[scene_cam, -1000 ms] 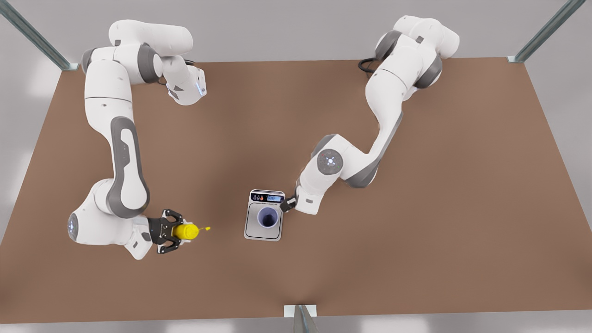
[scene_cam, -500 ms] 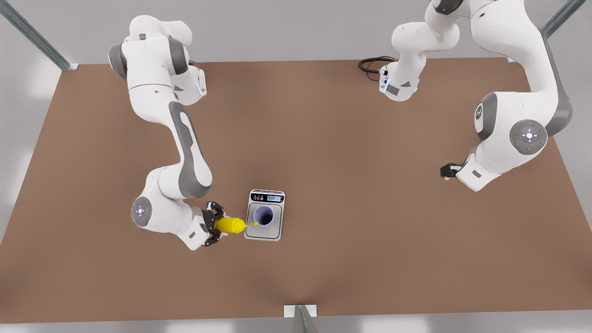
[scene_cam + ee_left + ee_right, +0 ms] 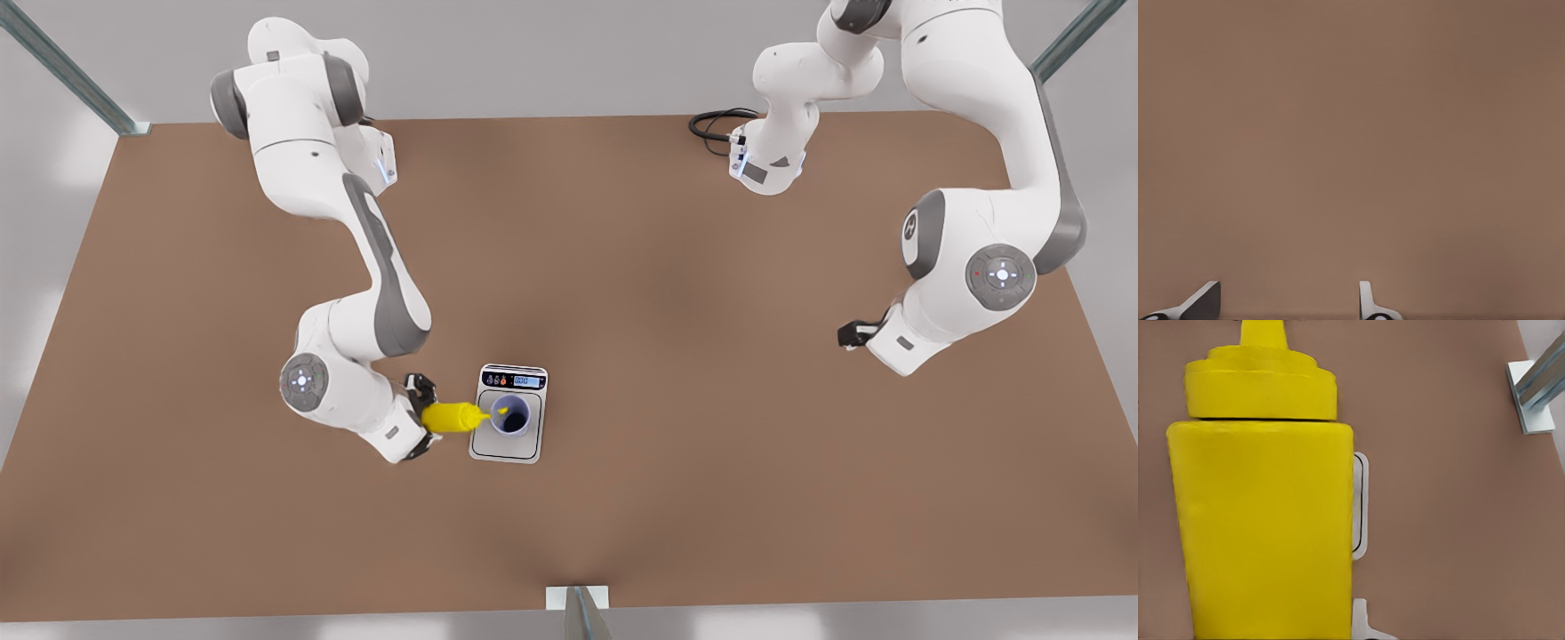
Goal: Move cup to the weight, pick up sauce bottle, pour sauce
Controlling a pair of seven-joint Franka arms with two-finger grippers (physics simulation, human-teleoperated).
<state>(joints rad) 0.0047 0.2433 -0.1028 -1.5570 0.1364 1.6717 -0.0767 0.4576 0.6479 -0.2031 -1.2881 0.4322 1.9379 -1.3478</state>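
Brown table (image 3: 676,498): right gripper (image 3: 425,418) tilts sauce bottle (image 3: 452,417) over cup (image 3: 511,416)

Plain brown table (image 3: 1351,133) lies beneath the left gripper (image 3: 1288,303), an even, unmarked surface from edge to edge. Two pale grey fingertips (image 3: 1201,300) of that gripper show against it, one broad and slanted, the other narrow and upright. They stand well apart with bare table between them and grip nothing.
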